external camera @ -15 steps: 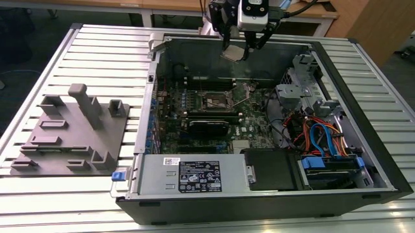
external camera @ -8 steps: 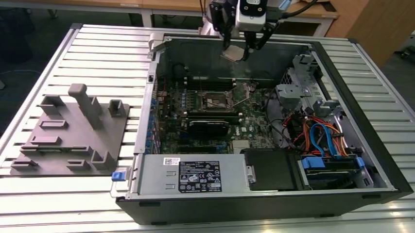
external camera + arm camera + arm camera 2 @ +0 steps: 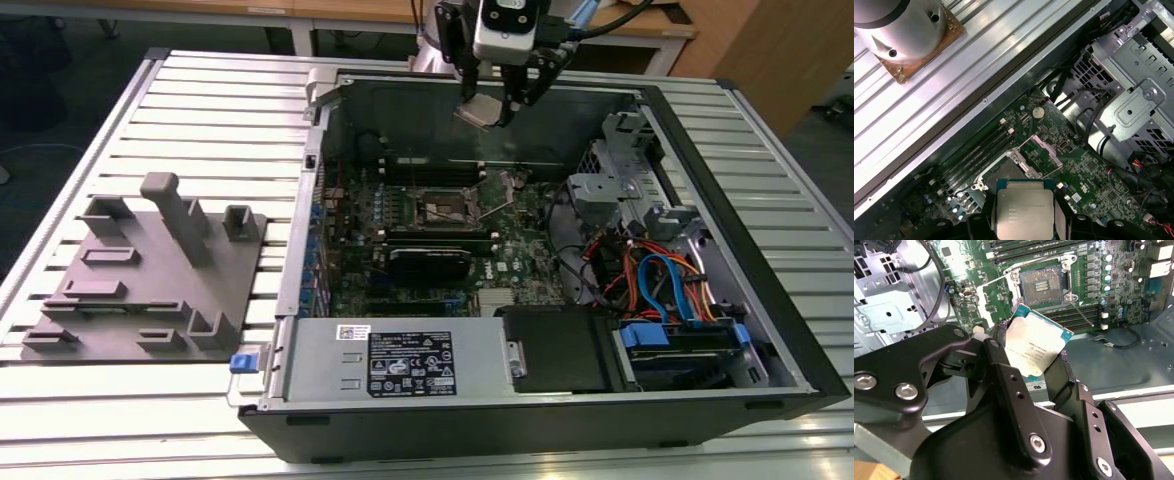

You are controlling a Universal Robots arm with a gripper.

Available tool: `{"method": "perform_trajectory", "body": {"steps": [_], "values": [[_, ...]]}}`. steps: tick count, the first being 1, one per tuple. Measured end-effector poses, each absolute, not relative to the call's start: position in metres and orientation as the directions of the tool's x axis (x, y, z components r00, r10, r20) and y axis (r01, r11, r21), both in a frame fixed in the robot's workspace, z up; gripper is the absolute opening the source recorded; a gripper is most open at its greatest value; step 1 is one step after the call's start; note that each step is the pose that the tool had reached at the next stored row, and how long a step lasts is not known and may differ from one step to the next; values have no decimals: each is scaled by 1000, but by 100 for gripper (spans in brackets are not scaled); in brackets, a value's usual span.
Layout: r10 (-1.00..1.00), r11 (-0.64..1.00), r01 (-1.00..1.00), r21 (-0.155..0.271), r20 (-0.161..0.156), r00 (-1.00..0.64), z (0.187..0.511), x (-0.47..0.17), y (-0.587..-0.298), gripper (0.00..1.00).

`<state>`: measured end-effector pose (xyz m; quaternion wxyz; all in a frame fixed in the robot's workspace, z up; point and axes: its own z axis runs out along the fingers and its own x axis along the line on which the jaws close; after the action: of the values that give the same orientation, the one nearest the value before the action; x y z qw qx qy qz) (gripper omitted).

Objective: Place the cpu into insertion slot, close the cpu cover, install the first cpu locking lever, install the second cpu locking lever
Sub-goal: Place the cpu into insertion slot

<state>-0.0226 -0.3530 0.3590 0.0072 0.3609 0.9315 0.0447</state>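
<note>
My gripper (image 3: 499, 100) hangs over the back wall of the open computer case, shut on the cpu (image 3: 478, 111). The cpu (image 3: 1036, 346) is a flat square chip with a silvery top, tilted between the black fingers (image 3: 1004, 372); it also appears in the first wrist view (image 3: 1024, 212). The insertion slot (image 3: 442, 209) lies lower down on the green board, a dark square recess (image 3: 1044, 284) with nothing in it. The cpu cover (image 3: 995, 291) stands swung open beside the slot, a thin silvery frame (image 3: 1040, 150).
Long black memory slots (image 3: 1074, 315) run beside the socket, and a black card (image 3: 427, 262) lies in front of it. A metal drive cage (image 3: 617, 175) and coloured cables (image 3: 667, 280) fill the exterior view's right. A grey fixture plate (image 3: 147, 270) sits outside the case.
</note>
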Motion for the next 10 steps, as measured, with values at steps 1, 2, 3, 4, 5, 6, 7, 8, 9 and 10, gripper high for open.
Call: {"method": "perform_trajectory", "body": {"steps": [1, 2, 3, 4, 5, 6, 7, 8, 9, 10], "values": [[673, 735, 672, 89, 19, -739, 359, -23, -353, 55], [673, 735, 672, 89, 19, -739, 359, -23, -353, 55], [673, 735, 672, 89, 19, -739, 359, -23, -353, 55], [673, 735, 672, 89, 19, -739, 359, -23, -353, 55], [673, 735, 672, 89, 19, -739, 359, -23, -353, 55], [673, 735, 672, 89, 19, -739, 359, -23, -353, 55], [673, 735, 672, 89, 19, -739, 359, -23, -353, 55], [673, 735, 672, 89, 19, -739, 359, -23, -353, 55], [673, 735, 672, 89, 19, -739, 359, -23, -353, 55], [673, 735, 672, 89, 19, -739, 359, -23, -353, 55]]}}
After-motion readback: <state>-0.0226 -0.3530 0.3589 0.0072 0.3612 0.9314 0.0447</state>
